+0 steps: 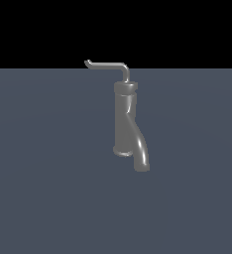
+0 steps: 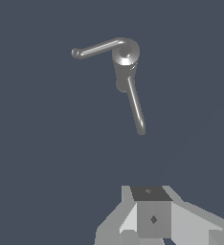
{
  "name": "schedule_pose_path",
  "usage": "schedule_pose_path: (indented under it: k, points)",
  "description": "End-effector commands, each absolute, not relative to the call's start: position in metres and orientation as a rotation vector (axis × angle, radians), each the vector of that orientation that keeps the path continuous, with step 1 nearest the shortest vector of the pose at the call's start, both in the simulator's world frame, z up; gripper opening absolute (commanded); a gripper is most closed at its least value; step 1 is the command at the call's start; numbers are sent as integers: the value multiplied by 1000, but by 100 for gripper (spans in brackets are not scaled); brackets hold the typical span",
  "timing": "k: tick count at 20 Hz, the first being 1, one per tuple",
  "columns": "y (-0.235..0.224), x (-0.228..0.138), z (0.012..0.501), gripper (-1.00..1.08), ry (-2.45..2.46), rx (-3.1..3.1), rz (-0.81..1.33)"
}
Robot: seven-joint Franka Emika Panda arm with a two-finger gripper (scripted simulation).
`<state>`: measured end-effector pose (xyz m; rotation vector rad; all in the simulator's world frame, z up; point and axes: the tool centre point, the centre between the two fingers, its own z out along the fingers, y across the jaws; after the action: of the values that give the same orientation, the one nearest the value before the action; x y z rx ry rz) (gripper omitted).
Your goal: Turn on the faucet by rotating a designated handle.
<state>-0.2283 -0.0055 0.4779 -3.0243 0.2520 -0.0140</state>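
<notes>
1. While the faucet (image 1: 125,121) stands upright near the middle of the flat blue-grey desk (image 1: 43,198) in the exterior view, bare surface spreads out from its base on every side, toward the exterior view's left, right and near edge alike.
2. Its thick curved spout (image 1: 140,149) bends down and toward the exterior view's right, ending just above the desk surface.
3. From the collar on top, the handle (image 1: 108,65) rises a little, then bends and runs level toward the exterior view's left, ending in a small hooked tip (image 1: 87,62). Nothing stands beside that rod; the space around it is open.
4. Behind the desk's far edge the exterior view shows only flat black.
5. That exterior view shows no arm and no gripper at all; only the wrist view does. There, pale grey blocky parts of the gripper (image 2: 152,217) fill the picture's lower margin, well apart from the faucet, with a dark top face on the middle block.
6. From the wrist view the faucet is seen from above: the round collar cap (image 2: 126,52), the handle reaching out to its hooked end, and the spout stretching away from the body.
7. I cannot tell whether the gripper is spread wide or closed; its fingertips do not show clearly.
8. No brand, label or writing is readable on anything.
</notes>
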Motion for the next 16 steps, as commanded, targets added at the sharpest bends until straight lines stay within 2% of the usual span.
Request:
schedule_pose_path:
  k: [1, 16]
  points:
    - [-4, -217, 475, -100, 322, -3009, -5]
    - [9, -141, 443, -100, 837, -2880, 69]
